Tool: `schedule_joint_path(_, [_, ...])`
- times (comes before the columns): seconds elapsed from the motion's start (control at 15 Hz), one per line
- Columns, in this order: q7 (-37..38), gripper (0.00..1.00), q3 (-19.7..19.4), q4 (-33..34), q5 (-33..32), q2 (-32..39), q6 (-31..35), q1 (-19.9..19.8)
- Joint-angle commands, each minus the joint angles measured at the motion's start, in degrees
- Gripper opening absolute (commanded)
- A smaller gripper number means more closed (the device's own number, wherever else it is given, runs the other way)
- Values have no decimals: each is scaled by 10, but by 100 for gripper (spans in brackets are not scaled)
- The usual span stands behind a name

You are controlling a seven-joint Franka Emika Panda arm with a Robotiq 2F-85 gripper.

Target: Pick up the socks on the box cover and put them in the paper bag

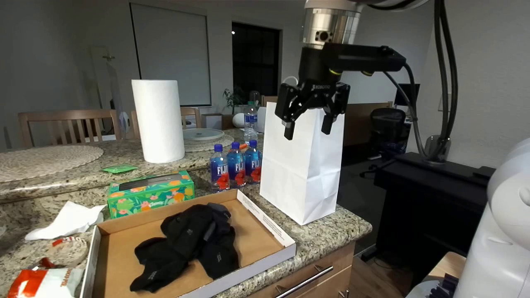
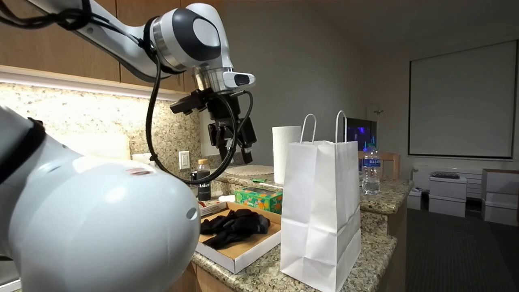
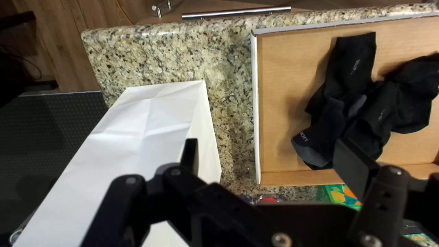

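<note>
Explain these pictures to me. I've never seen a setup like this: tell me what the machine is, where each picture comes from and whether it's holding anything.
The machine is a single robot arm. Two pictures come from cameras standing outside it; the third comes from a camera on its wrist, looking down past the jaws. On the stone counter, a shallow cardboard tray carries a heap of black socks. Around it stand a tall white paper bag, a green tissue box and three blue-capped bottles. A paper towel roll stands on the raised ledge. The jaws are spread open above the counter, holding nothing. The job is to put those socks in the bag, whose inside doesn't show.
</note>
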Motion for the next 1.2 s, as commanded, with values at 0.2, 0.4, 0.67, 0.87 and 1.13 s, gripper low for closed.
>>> schedule_joint_path(0.2, [-32,100,38,110,-7,157,97,16])
schedule_joint_path(0.4, [-94,100,57,164,22,260,137,17])
schedule_joint_path(0.67, [-61,100,68,227,-36,407,183,30])
schedule_joint_path(0.87, [72,100,80,242,-125,475,250,23])
schedule_joint_path(1.13, [258,100,117,247,-266,550,294,-34])
